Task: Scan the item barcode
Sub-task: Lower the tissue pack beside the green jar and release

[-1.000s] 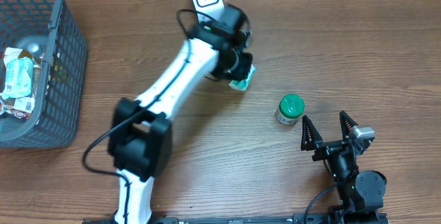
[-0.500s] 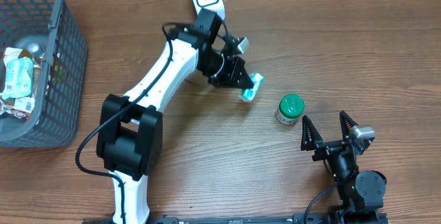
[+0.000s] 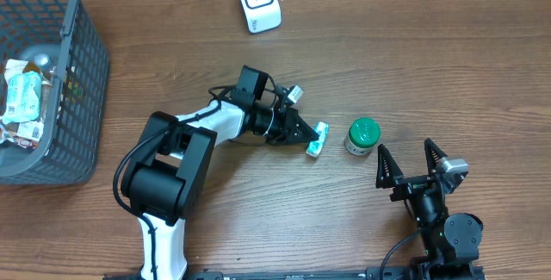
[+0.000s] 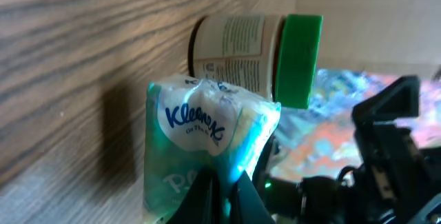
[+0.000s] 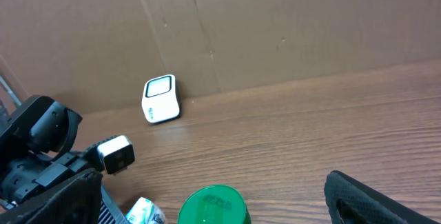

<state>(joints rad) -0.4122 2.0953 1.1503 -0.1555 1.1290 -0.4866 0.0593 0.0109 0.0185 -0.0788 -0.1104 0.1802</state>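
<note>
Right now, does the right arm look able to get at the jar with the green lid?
Probably yes. The right end effector is open, and the jar stands just ahead of it with nothing between them. The tissue pack held by the left end effector is on the jar's far side.

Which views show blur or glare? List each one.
Overhead: sharp, evenly lit, soft shadows. Left wrist: tissue pack close and soft, tinted green; background behind the jar smeared. Right wrist: scanner crisp, own fingers dark and blurred.
</note>
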